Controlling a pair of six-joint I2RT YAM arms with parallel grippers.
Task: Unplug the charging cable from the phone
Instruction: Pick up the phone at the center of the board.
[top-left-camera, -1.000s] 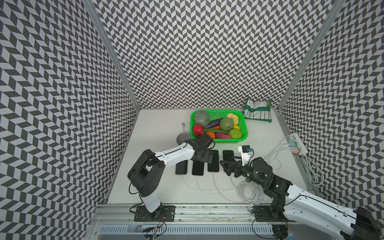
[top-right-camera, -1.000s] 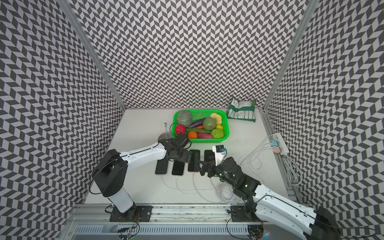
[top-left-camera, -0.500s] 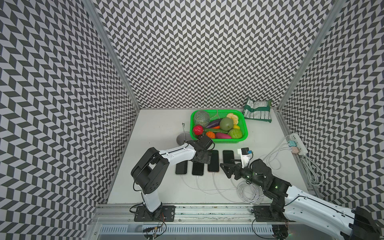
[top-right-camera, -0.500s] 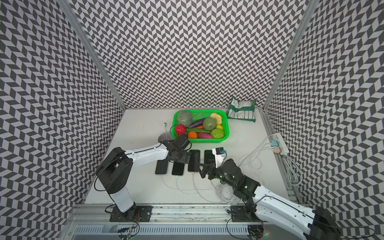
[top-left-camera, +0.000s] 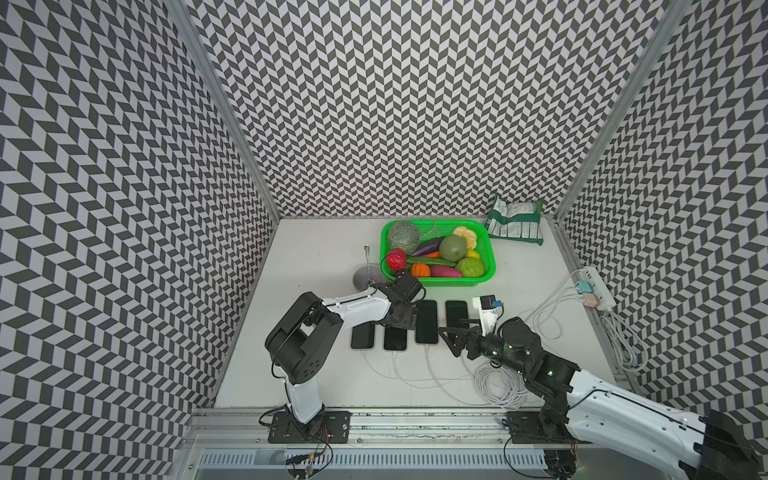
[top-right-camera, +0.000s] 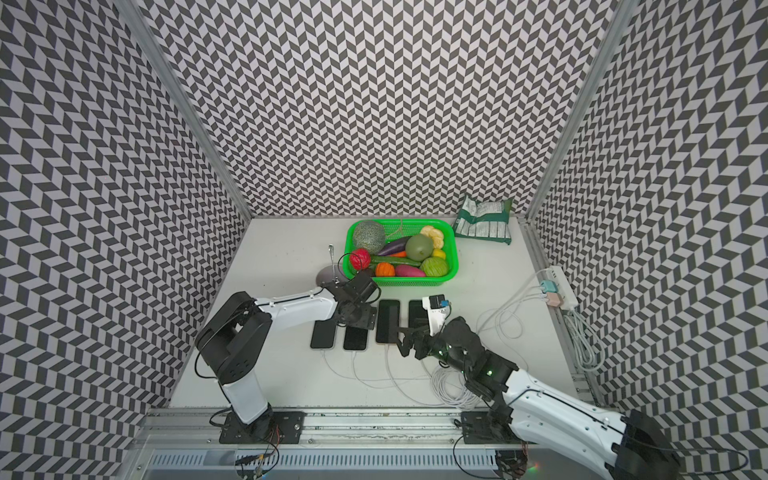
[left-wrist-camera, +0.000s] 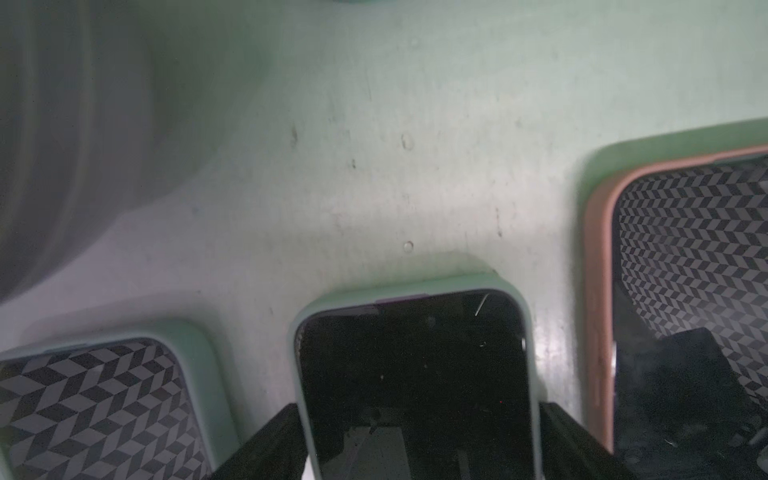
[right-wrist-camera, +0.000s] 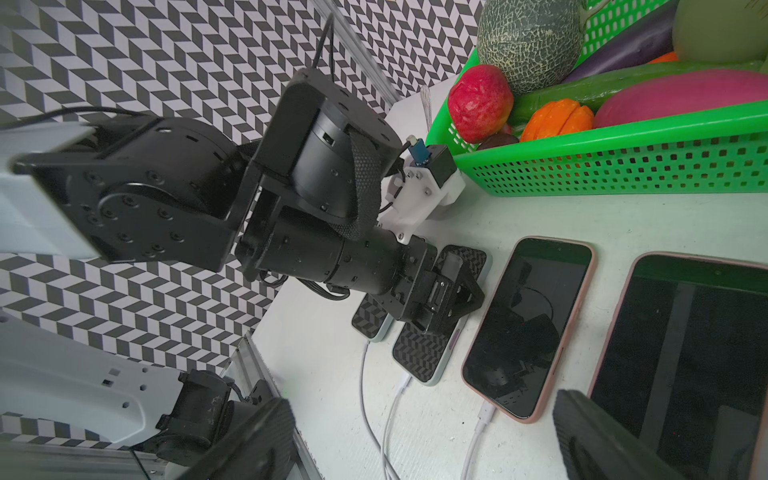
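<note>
My left gripper (top-left-camera: 402, 319) hides the far half of the mint-cased phone (top-left-camera: 395, 340), and the left wrist view cuts both fingers (left-wrist-camera: 266, 449) off at the frame edge. They flank the phone's long sides, close against the case; I cannot tell whether they clamp it. The charging cable (right-wrist-camera: 405, 380) sits plugged into its near end. My left arm reaches low over the tabletop (top-left-camera: 316, 257). My right gripper (top-left-camera: 451, 341) hangs spread wide, empty, by the rightmost phone (top-left-camera: 456, 311).
</note>
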